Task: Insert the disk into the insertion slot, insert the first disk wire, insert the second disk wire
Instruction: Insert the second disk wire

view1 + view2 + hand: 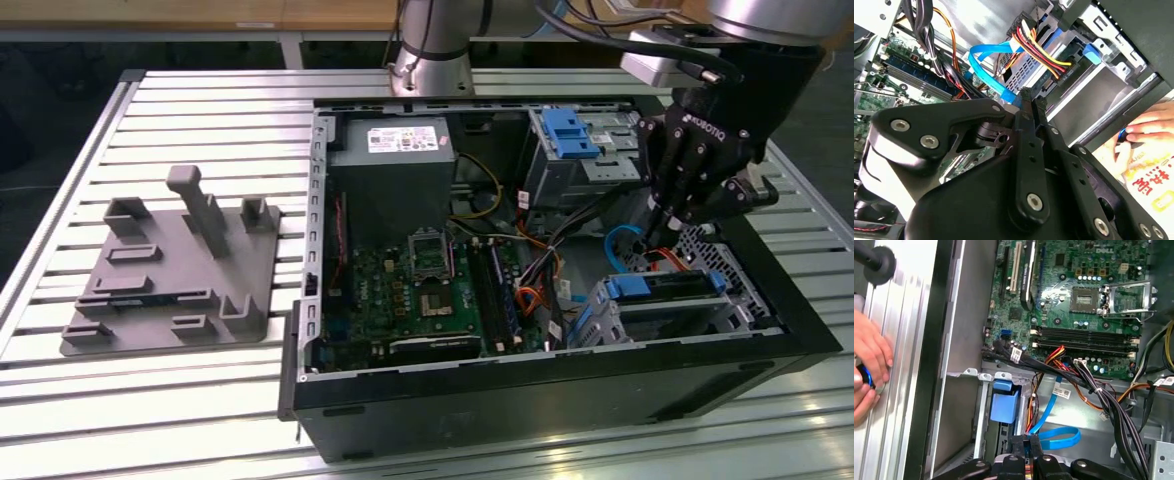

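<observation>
In the cage, blue-framed disk [663,288] sits under gripper [663,232].

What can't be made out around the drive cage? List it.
- Whether the black tool grips anything: in the second wrist view its own links cover the tips.
- Whether the flat blue ribbon cable is plugged in: its end passes behind the tool.
- The blue-framed silver disk's rear connectors: hidden by the tool in the exterior view.

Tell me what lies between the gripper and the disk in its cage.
In the exterior view, the gripper hangs just above the disk; a blue flat cable and red-yellow wires lie between them.
</observation>
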`<state>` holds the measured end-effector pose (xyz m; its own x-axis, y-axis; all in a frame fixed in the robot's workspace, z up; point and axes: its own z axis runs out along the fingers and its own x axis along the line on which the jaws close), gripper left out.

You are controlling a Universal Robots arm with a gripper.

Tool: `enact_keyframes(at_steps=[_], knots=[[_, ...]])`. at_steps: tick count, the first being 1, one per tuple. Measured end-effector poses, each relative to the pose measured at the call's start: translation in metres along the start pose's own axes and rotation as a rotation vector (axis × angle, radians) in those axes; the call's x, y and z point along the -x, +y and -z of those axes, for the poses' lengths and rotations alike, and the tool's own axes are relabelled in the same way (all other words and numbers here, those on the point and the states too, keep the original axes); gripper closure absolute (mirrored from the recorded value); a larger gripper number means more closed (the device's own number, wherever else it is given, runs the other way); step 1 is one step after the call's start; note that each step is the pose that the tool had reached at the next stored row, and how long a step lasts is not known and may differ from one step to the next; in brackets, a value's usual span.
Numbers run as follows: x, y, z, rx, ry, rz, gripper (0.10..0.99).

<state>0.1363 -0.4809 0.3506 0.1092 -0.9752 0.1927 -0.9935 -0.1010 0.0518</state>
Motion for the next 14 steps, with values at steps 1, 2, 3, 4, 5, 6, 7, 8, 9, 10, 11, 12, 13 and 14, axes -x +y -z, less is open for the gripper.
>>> enact_keyframes(at_steps=[1,2,3,4,5,6,7,8,9,10,11,12,13,14], knots=[[0.0001,0.0,-0.0004,0.003,-0.001,-0.018,0.925],[0.0001,0.0,-0.0006,0.007,-0.0017,-0.035,0.925],[0.0002,0.0,-0.0009,0.01,-0.0026,-0.053,0.925],[0.0003,0.0,-0.0011,0.014,-0.0036,-0.07,0.925],[0.0003,0.0,-0.0013,0.017,-0.0046,-0.087,0.925],[0.0004,0.0,-0.0014,0.021,-0.0055,-0.105,0.925],[0.0003,0.0,-0.0015,0.024,-0.0064,-0.123,0.925],[0.0004,0.0,-0.0015,0.027,-0.0071,-0.136,0.925],[0.0004,-0.0001,-0.0015,0.028,-0.0076,-0.144,0.925],[0.0002,-0.0008,-0.0015,0.029,-0.0087,-0.146,0.925],[-0.0002,-0.0023,-0.0015,0.029,-0.0118,-0.146,0.925],[-0.0009,-0.0041,-0.0015,0.028,-0.019,-0.146,0.925],[-0.0015,-0.0057,-0.0016,0.028,-0.028,-0.145,0.925],[-0.0021,-0.0073,-0.0017,0.028,-0.0371,-0.145,0.925]])
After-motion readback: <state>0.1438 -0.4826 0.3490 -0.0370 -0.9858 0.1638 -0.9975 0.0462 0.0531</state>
